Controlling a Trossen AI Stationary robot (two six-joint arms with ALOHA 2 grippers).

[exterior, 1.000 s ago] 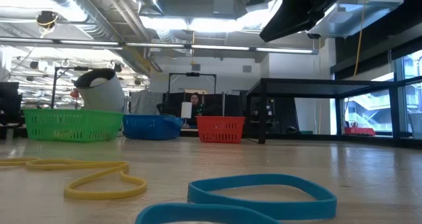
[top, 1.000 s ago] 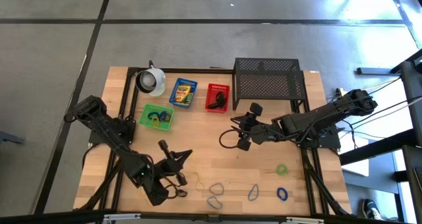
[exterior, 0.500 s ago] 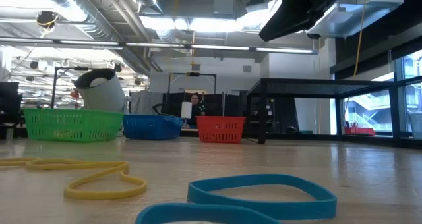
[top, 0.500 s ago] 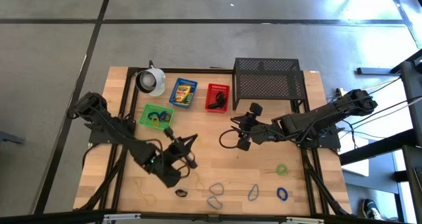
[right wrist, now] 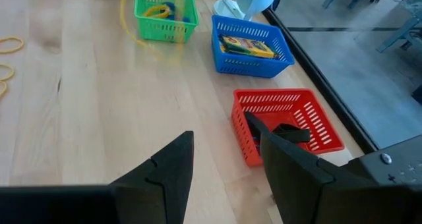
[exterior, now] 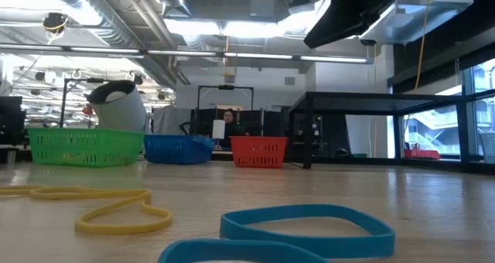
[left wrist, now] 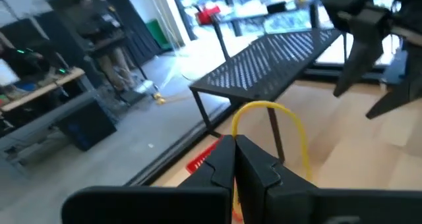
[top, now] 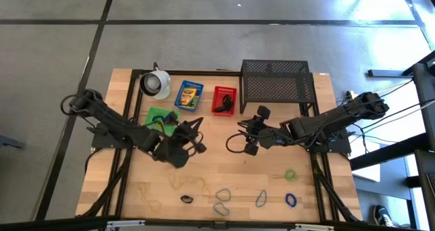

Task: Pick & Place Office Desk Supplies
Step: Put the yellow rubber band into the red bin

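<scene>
My left gripper (top: 196, 136) hovers over the table's middle, just right of the green basket (top: 162, 119), shut on a yellow rubber band (left wrist: 267, 105). That band also shows as a hanging strand (right wrist: 124, 6) in the right wrist view. My right gripper (top: 248, 140) waits open in mid-table, in front of the red basket (right wrist: 290, 122), touching nothing. Several loose bands lie flat near the near edge: yellow (top: 146, 193), blue (top: 222, 194), green (top: 291, 174). Crayon boxes (top: 189, 94) lie in the blue basket and dark clips (top: 225, 104) in the red one. My left gripper pinches the yellow rubber band between its two shut fingertips (left wrist: 224, 155). The strand (left wrist: 235, 124) comes out right at the tips and arches beyond them as an open loop. The band is lifted clear of the table and slack.
A white cup (top: 155, 83) stands at the far left and a black wire-mesh rack (top: 277, 81) at the far right. The three baskets sit in a row between them. Bare wood (top: 217, 156) lies between the grippers and the loose bands. A person shows far off in the room (exterior: 229, 124).
My left gripper has travelled from the near edge toward the far edge, ending beside the green basket, and has carried the yellow band up off the table. My right arm has kept still.
</scene>
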